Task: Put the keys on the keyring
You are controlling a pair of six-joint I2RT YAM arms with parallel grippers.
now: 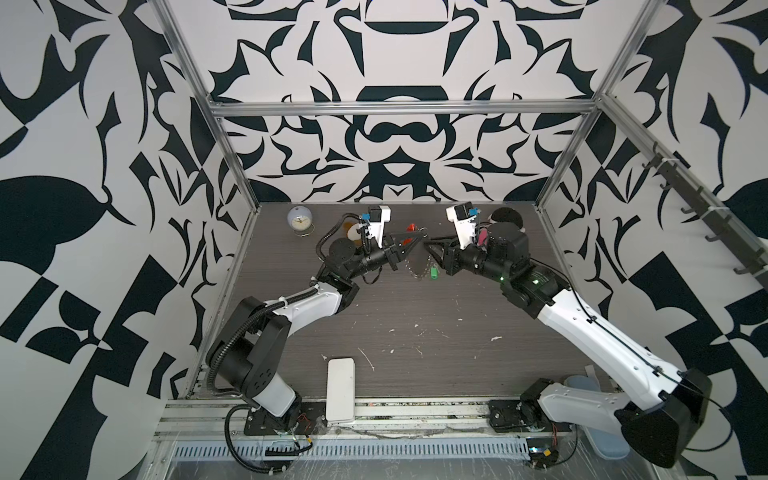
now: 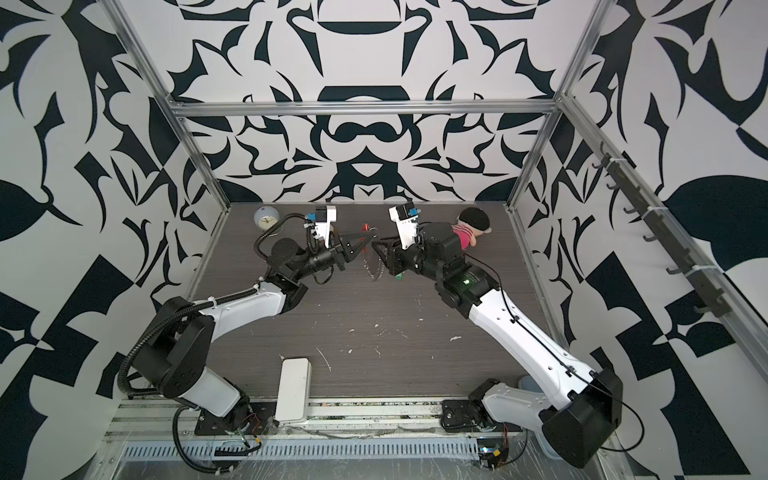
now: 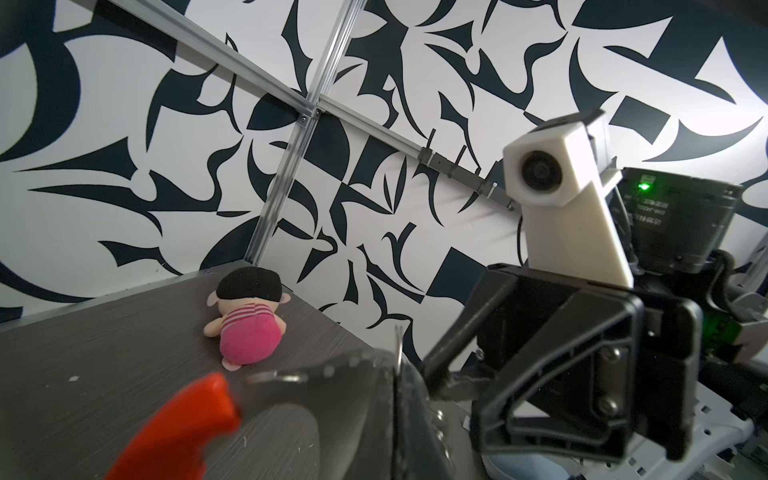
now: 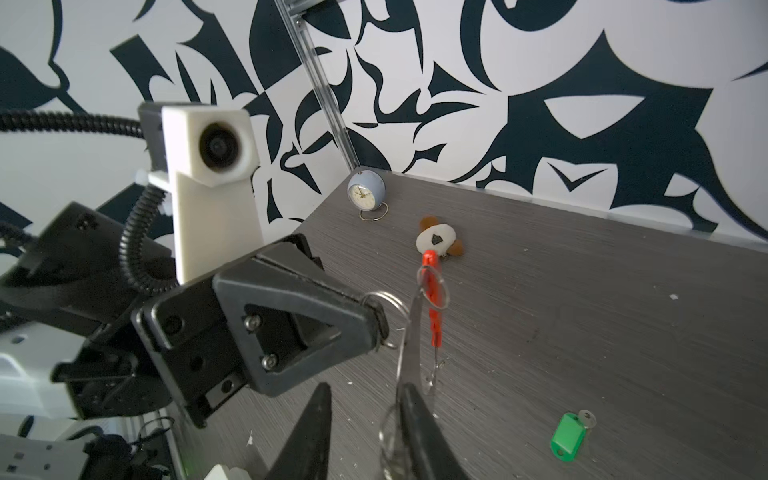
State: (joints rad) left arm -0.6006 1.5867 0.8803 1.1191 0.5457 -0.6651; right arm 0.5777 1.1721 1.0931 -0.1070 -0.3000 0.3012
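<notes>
My left jaws are clamped on one ring of the keyring [image 4: 434,291], which dangles between the arms with its red bar hanging lengthwise. My right jaws stand partly open beside the chain, gripping nothing. The green key [image 4: 568,436] lies flat on the counter [image 1: 415,353] at 6 o'clock from them, nearer my right arm, with bare counter farther toward 6.

Both arms stretch forward with elbows bent, and their grippers meet tip to tip at the keyring [image 4: 433,309]. The left gripper [image 1: 422,237] is clamped tight on one of its rings. The right gripper [image 4: 363,388] sits just beside the keyring, jaws parted, with one finger [image 4: 415,424] at the links.
</notes>
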